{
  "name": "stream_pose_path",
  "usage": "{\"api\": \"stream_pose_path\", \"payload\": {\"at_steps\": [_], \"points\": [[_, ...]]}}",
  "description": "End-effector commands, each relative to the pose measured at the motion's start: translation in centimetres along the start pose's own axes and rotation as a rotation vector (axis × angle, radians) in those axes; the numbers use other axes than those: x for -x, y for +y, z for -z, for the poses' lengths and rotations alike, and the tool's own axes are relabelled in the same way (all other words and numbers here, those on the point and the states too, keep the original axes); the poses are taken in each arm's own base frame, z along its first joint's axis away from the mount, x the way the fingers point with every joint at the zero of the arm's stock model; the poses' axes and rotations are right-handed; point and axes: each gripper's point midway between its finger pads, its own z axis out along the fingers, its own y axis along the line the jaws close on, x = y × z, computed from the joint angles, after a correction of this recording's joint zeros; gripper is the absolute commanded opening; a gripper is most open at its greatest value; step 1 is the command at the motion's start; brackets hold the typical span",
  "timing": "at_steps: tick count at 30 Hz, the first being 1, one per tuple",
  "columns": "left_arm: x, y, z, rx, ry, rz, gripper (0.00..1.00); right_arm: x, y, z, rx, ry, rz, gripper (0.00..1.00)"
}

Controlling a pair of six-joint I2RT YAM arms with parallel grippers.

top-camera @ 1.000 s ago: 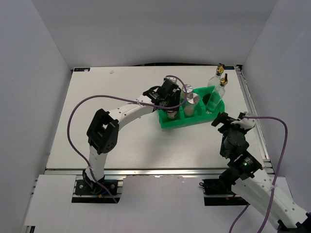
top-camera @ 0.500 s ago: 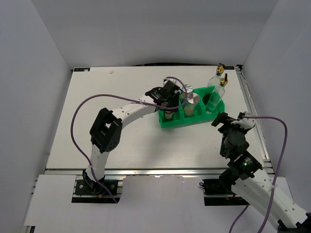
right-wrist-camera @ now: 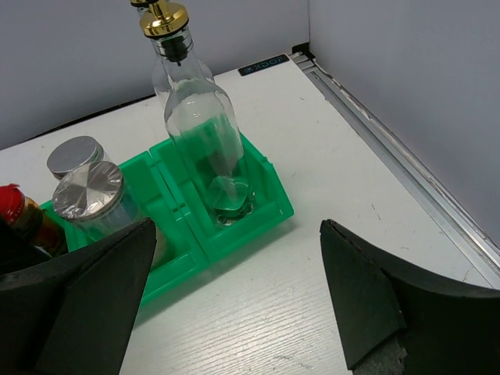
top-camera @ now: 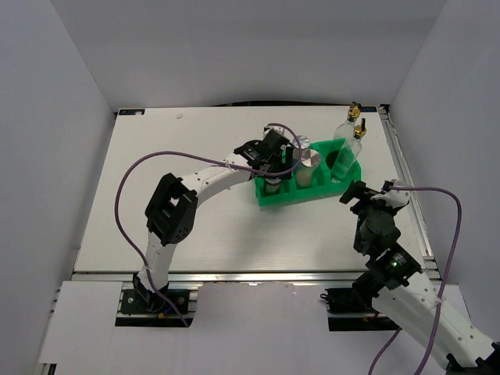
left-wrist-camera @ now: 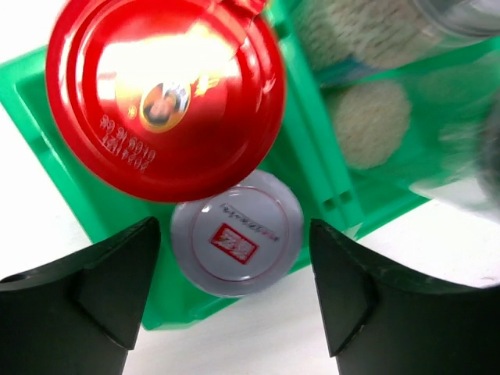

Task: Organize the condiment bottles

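The right gripper (right-wrist-camera: 236, 233) hangs wide open and empty near the green tray (right-wrist-camera: 262, 217), whose end compartment holds a tall clear bottle (right-wrist-camera: 205, 133). A second gold top (right-wrist-camera: 141, 2) behind it is cut off. At the tray's other end, the left gripper (left-wrist-camera: 234, 228) is released, jaws either side of the small jar (left-wrist-camera: 237, 244), beside the red-capped bottle (left-wrist-camera: 164, 98).

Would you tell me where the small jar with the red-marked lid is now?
Left wrist view: the small jar stands in the green tray's left-end compartment, beside the red-capped bottle, below the left gripper.
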Motion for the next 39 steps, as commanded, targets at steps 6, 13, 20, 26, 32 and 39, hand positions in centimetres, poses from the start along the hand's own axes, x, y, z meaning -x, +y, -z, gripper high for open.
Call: {"api": "stream_pose_path", "payload": {"at_steps": [6,13,20,26,32,39], "points": [[5.0,-1.9,4.7,-0.086,-0.131,0.038,0.98,0.9,-0.1,0.0,-0.003,-0.035,-0.047,0.90],[6.0,-1.8,9.8,-0.169,-0.196,0.059,0.98,0.8,0.0,0.0,0.000,-0.029,-0.040,0.89],[4.1,5.9,14.3,0.049,-0.343,0.148,0.98,0.8,0.9,0.0,0.044,-0.018,-0.035,0.90],[0.8,18.3,17.2,0.299,-0.425,0.350,0.98,1.1,2.0,0.0,0.098,-0.028,-0.061,0.89],[-1.5,25.5,19.0,0.450,-0.439,0.490,0.98,0.8,1.5,-0.2,0.062,-0.017,-0.042,0.89],[-0.8,25.2,19.7,0.414,-0.484,0.509,0.98,0.8,1.3,-0.2,0.065,-0.036,-0.043,0.89]]}}
